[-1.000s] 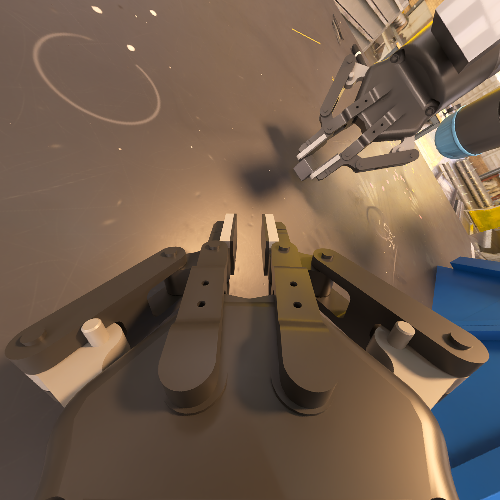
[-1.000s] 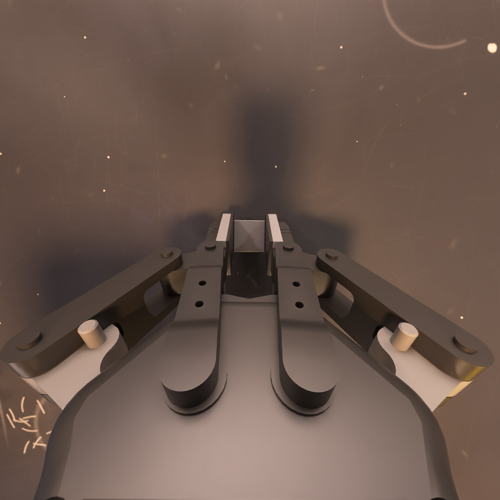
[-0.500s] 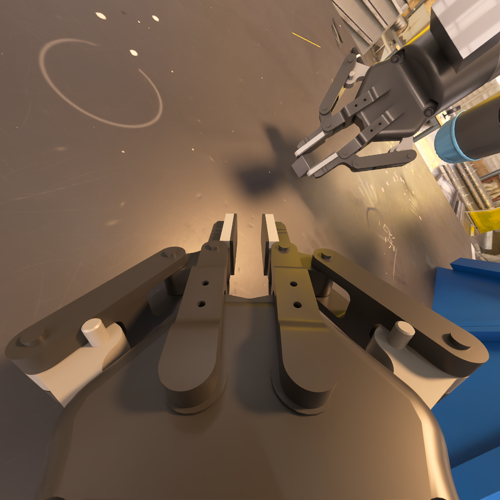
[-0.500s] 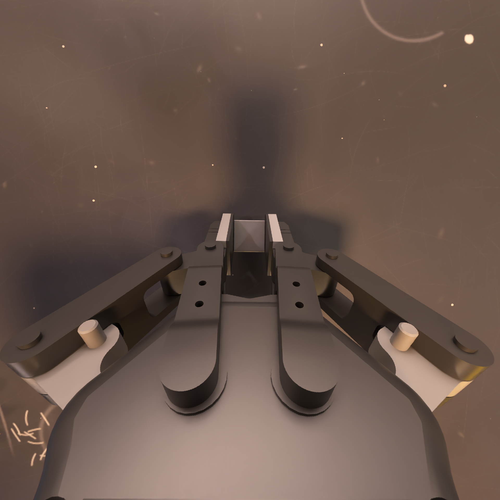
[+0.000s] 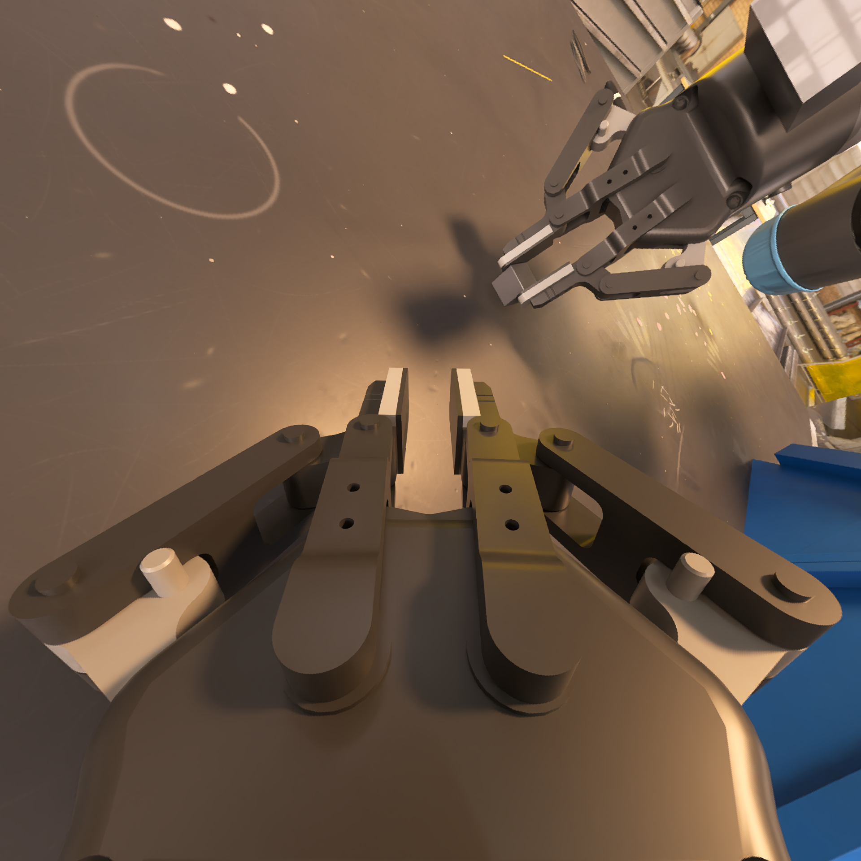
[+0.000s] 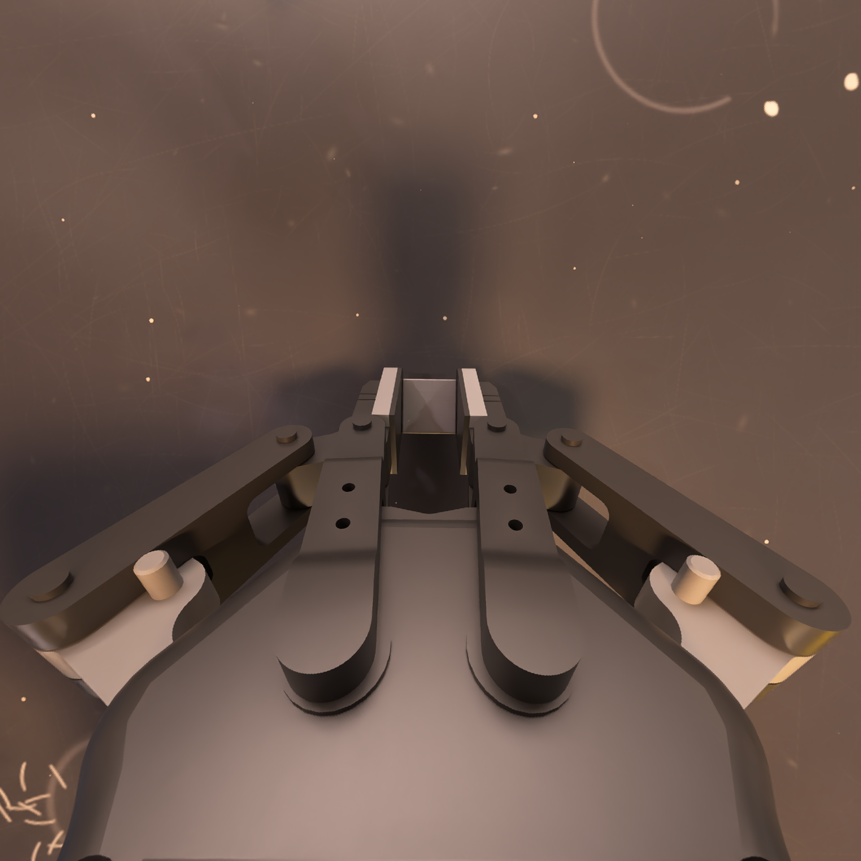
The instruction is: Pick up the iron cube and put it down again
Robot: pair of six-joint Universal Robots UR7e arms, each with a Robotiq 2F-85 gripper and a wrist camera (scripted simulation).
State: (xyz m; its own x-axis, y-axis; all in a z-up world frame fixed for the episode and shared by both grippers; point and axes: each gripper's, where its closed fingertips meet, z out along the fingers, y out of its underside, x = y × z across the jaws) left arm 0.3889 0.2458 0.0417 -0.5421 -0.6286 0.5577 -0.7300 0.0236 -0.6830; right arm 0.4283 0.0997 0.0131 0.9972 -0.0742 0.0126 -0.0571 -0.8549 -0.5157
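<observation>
The iron cube (image 6: 429, 406) is a small grey metal block clamped between the pads of my right gripper (image 6: 429, 391), which is shut on it and holds it above the dark scratched table (image 6: 233, 233). In the left wrist view the right gripper (image 5: 515, 279) hangs at the upper right with the cube (image 5: 505, 283) at its fingertips, and its shadow falls on the table below. My left gripper (image 5: 428, 389) is empty, its pads a narrow gap apart, low over the table (image 5: 233, 303).
A faint ring mark (image 5: 172, 140) is on the table at the far left. A blue block (image 5: 810, 536) stands at the right, close to my left gripper. Shelving and a yellow object (image 5: 834, 377) lie beyond the table's right edge.
My right gripper has moved a little over the table with the cube, and more of the ring mark shows in its view. In the left wrist view it has drifted slightly left. The left fingers have not moved.
</observation>
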